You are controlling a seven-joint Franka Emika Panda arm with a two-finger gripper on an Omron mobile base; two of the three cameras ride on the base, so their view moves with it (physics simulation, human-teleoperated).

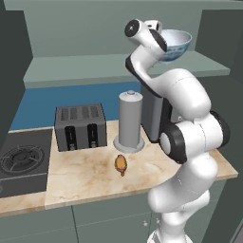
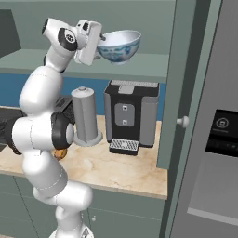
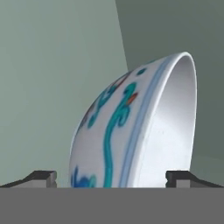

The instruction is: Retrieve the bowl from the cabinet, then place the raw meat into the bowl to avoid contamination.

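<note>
Pale bowl (image 3: 131, 131) between open gripper (image 3: 111, 177)

We see even, soft, rendered light with no single lamp to place. On the worktop (image 1: 85, 175) shadows are faint: a slight dark rim hugs the canister (image 1: 130, 121) base and the toaster (image 1: 80, 127) foot. The arm (image 1: 190, 128) carries smooth gloss and the bowl (image 2: 119, 45) a pale sheen inside, without hard glare. Both base views are slightly soft and coarse, with jagged edges. In the hand view the bowl's pattern blurs close up; we see no bending at the edges.
</note>
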